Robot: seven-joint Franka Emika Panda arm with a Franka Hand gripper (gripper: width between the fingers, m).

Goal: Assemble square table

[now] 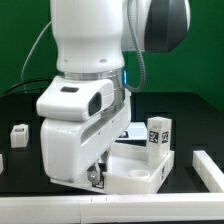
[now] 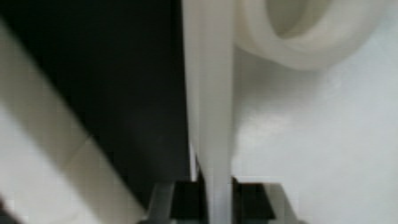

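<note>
1. Directly beneath the end effector [image 1: 97, 178] lies the square panel [image 1: 140, 168], flat on the black table [image 1: 40, 205]. It stretches away from the fingers toward the exterior view's right.
2. The end effector's two fingers are drawn in close and pinch the panel's raised rim [image 2: 210, 90]. In the wrist view the rim runs as a thin wall straight between the dark fingertips [image 2: 169, 203].
3. The panel is smooth, matte white plastic with a flat floor. A round corner socket [image 2: 306, 35] with a thick rounded lip sits inside the rim, just beyond the grip.
4. A tagged leg [image 1: 158, 133], a short white block with black-and-white squares, stands upright at the panel's far edge, well apart from the end effector. It stands on the panel, not behind it.
5. A second leg [image 1: 18, 133] rests on the table on the end effector's other side, toward the exterior view's left.
6. The bulky white arm [image 1: 85, 100] hides much of the panel around the grip in the exterior view.
</note>
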